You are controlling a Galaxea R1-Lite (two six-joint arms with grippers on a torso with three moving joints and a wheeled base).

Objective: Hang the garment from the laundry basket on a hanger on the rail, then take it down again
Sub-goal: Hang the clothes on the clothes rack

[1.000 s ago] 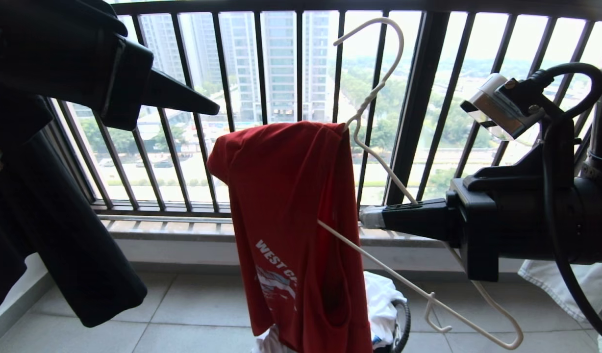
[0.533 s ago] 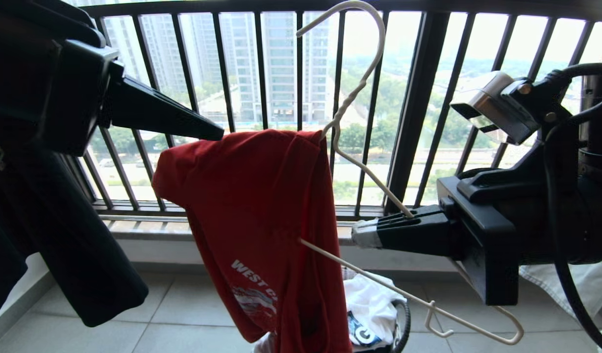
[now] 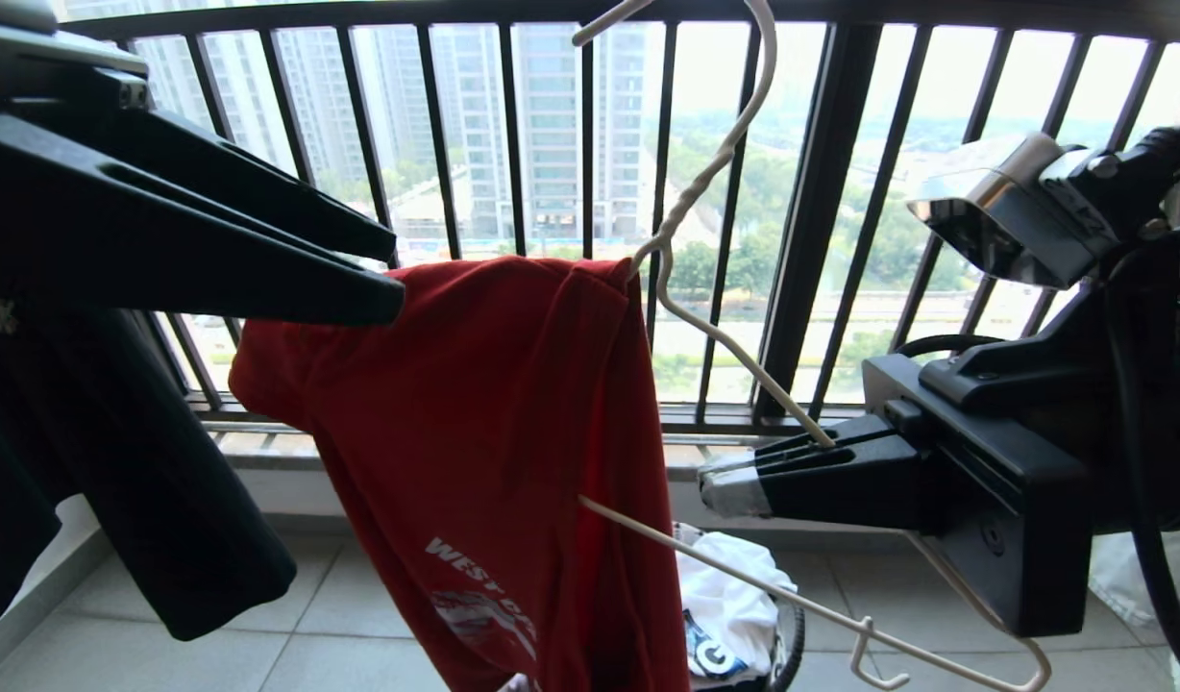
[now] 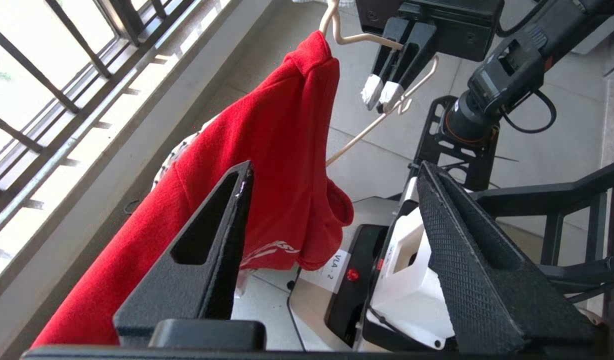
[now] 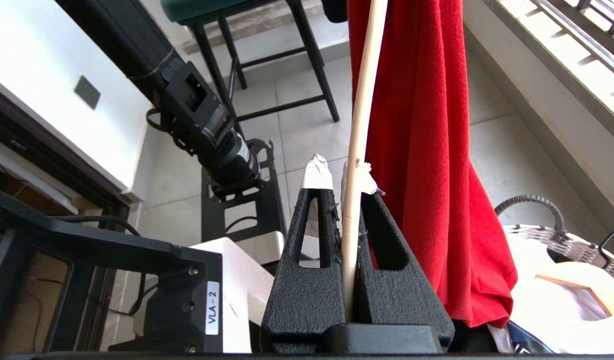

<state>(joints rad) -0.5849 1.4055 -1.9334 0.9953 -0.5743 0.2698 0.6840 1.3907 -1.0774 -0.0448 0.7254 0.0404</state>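
Note:
The red garment [image 3: 494,404] is draped over the left half of the white wire hanger [image 3: 744,362], its "WEST COAST" print low on the front. My right gripper [image 3: 725,481] is shut on the hanger's bare right arm and holds it tilted, hook up. In the right wrist view the wire [image 5: 354,150] runs straight between the shut fingers of the right gripper [image 5: 342,172], with the garment [image 5: 427,150] just beyond. My left gripper [image 3: 398,279] is open at the garment's upper left shoulder; in the left wrist view the left gripper [image 4: 334,172] holds nothing, and the garment [image 4: 267,135] lies along one finger. The laundry basket [image 3: 797,625] stands on the floor below. The rail is out of view.
A black shirt [image 3: 167,500] hangs at the left. The dark barred window railing [image 3: 821,192] runs close behind the hanger. A white printed T-shirt [image 3: 734,596] lies in the basket [image 5: 532,199]. A dark stool [image 5: 267,50] stands on the tiled floor behind my left arm.
My left gripper has gone from shut to open and swung closer. The hanger has turned in the right gripper, and the garment's left shoulder has spread out leftwards.

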